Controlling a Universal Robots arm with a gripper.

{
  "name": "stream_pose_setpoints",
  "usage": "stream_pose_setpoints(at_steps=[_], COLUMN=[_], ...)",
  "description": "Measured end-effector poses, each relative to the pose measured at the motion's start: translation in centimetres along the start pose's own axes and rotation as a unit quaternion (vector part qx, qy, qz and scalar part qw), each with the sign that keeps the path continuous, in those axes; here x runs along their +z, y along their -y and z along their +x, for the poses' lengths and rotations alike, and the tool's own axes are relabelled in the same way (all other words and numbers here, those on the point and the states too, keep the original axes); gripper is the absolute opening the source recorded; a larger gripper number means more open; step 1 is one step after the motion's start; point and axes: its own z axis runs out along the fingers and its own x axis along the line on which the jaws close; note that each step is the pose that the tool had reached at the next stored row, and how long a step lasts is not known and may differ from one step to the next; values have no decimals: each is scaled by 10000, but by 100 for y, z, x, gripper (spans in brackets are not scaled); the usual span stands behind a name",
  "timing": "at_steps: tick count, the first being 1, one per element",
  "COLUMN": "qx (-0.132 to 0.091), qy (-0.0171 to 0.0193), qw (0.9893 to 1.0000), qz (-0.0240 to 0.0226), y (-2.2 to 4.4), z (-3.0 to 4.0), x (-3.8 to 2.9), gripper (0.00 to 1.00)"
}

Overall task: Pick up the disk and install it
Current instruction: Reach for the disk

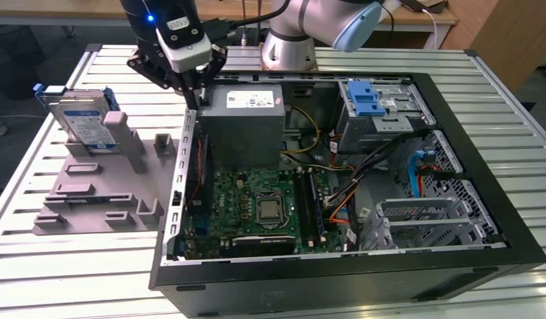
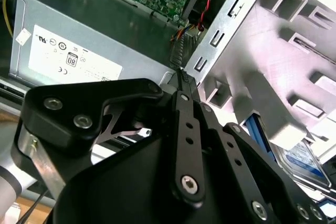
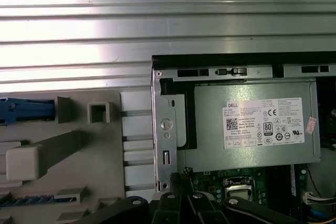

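We've got the gripper pressed together, empty, above the case wall; we'd spread it wide and square it to the disk edges.

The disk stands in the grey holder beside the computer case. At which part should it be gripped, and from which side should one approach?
Grip the disk at its free upper edge, pinching across its thin thickness, with the pincer coming from above. It stands on edge in the grey holder, whose post covers its lower face, so the top looks most reachable.
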Motion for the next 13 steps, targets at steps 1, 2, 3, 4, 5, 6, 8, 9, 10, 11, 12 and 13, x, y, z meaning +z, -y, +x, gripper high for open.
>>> stream_pose_setpoints(at_steps=[1,2,3,4,5,6,8,9,10,11,12,13], qx=[0,0,0,0,1,2,4,6,7,9,10,11], qy=[-1,-3,-5,-13,-25,-49,-123,-162,-197,-234,-264,-284], qw=[10000,10000,10000,10000,10000,10000,9999,9999,9998,9997,9996,9996], qz=[0,0,1,2,2,3,9,12,15,18,20,21], y=[0,0,-1,-1,-2,-3,-4,-6,-7,-8,-10,-13], z=[0,0,0,-3,-5,-5,-6,-7,-6,-7,-6,-6], x=[-1,-2,-5,-11,-16,-17,-22,-23,-25,-27,-29,-32], gripper=[11,11,11,11,11,11,11,11,11,11,11,11])
